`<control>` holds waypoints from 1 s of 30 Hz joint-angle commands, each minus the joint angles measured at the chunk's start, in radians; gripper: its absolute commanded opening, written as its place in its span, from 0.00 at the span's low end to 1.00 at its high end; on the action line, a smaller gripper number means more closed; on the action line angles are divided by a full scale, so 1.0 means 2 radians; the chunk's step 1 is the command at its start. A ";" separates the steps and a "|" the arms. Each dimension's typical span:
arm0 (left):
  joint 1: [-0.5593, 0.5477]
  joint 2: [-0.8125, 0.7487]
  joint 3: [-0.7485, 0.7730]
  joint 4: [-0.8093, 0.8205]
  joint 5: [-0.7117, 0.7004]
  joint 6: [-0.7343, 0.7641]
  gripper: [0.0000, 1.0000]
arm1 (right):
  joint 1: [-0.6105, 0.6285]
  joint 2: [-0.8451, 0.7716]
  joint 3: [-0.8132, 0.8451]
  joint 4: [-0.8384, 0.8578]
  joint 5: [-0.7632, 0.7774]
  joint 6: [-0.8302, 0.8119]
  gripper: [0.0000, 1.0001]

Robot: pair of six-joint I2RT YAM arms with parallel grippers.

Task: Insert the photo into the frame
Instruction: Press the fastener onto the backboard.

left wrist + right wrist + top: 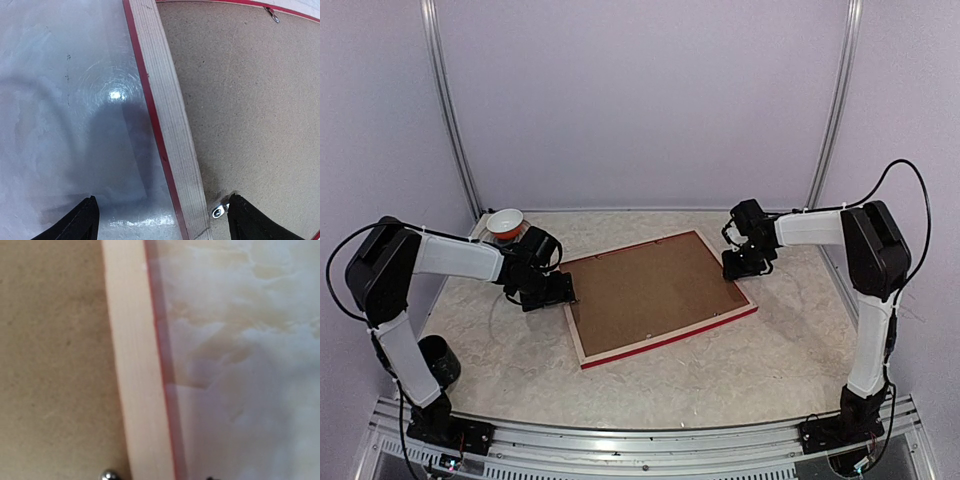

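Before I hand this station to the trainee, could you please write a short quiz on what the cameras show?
1. True or false: the frame lies with its glossy red front facing up.
2. The left gripper is: A shut on the table; B open, straddling the frame's pale wooden rail; C holding a photo.
3. Fill in: the backing board seen inside the frame is ___ in colour.
Key: 1 false; 2 B; 3 brown.

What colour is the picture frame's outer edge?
Red, around a pale wood back; the frame shows best from the top external camera.
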 commanded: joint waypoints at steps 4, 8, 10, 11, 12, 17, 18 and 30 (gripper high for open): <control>0.003 -0.003 -0.008 -0.003 0.009 -0.005 0.88 | 0.014 -0.001 -0.004 0.008 0.017 -0.009 0.26; 0.003 -0.005 -0.006 -0.006 0.008 -0.005 0.88 | 0.015 -0.002 -0.001 0.008 0.005 -0.008 0.26; 0.003 -0.006 -0.005 -0.006 0.008 -0.005 0.88 | 0.015 -0.001 -0.001 0.007 0.002 -0.007 0.26; 0.003 -0.006 -0.004 -0.007 0.008 -0.005 0.88 | 0.015 -0.001 0.000 0.004 0.001 -0.007 0.26; 0.003 -0.007 -0.004 -0.007 0.007 -0.005 0.88 | 0.015 -0.001 0.001 0.003 -0.001 -0.007 0.28; 0.006 -0.031 0.001 -0.005 0.002 -0.007 0.88 | 0.015 -0.014 0.000 0.000 -0.028 0.000 0.64; 0.007 -0.036 0.004 -0.005 0.001 -0.007 0.88 | 0.014 -0.020 -0.001 0.002 -0.037 0.001 0.68; 0.011 -0.099 0.006 -0.047 -0.035 -0.006 0.90 | -0.014 -0.063 -0.004 0.013 -0.094 0.026 0.81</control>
